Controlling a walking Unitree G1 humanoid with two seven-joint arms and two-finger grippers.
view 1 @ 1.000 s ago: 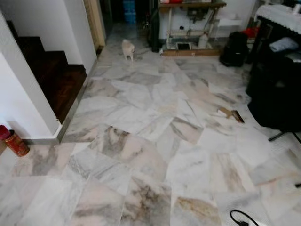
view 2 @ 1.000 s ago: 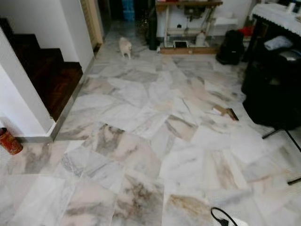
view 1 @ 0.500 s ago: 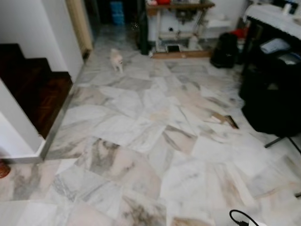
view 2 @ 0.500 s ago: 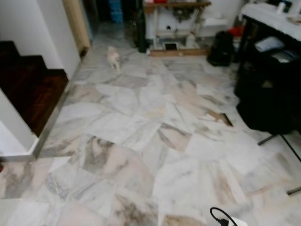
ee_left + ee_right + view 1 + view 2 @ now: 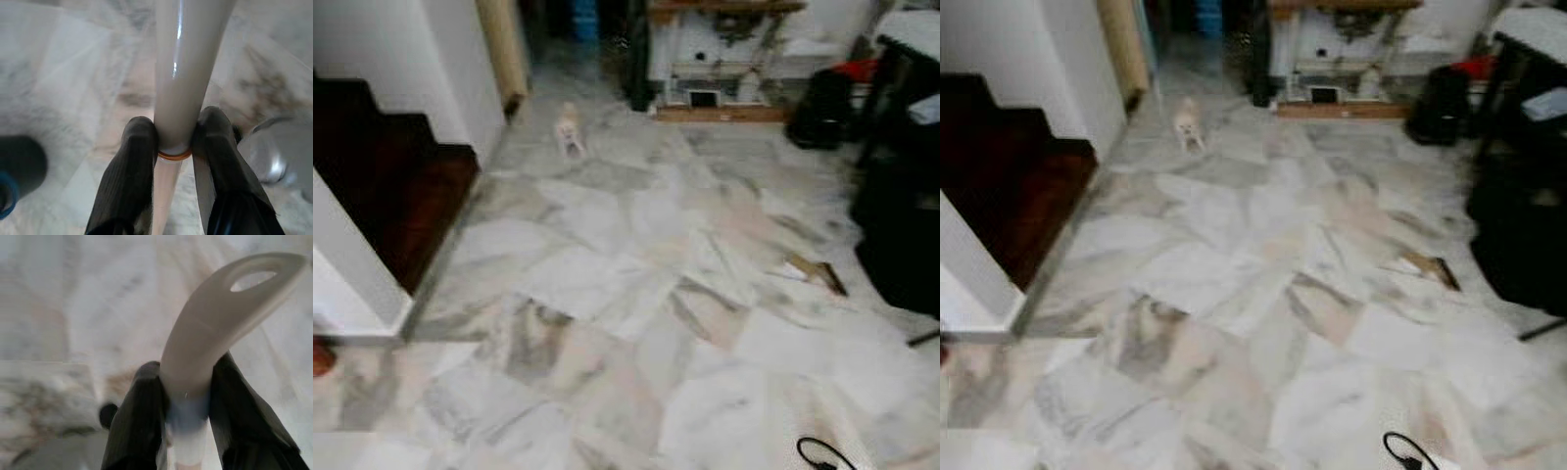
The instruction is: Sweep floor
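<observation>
In the left wrist view my left gripper (image 5: 173,134) is shut on a pale, glossy pole (image 5: 188,63) with an orange ring just below the grip. My right gripper (image 5: 188,382) is shut on a pale curved handle (image 5: 220,313) with a hanging hole at its end. Both are held above the marble floor (image 5: 626,245). A flat brown scrap (image 5: 818,271) lies on the tiles to the right, close to the black furniture (image 5: 906,235). What is at the far ends of the pole and the handle is hidden.
Dark wooden stairs (image 5: 401,196) and a white wall stand on the left. A small pale animal (image 5: 570,129) is on the floor near the far doorway. A table (image 5: 724,49) and a black bag (image 5: 820,108) are at the back. A black cable (image 5: 822,453) lies at the near edge.
The whole picture has swung left, then back to the right, and is now blurred, so the camera is moving. The scrap and furniture keep their places on the floor.
</observation>
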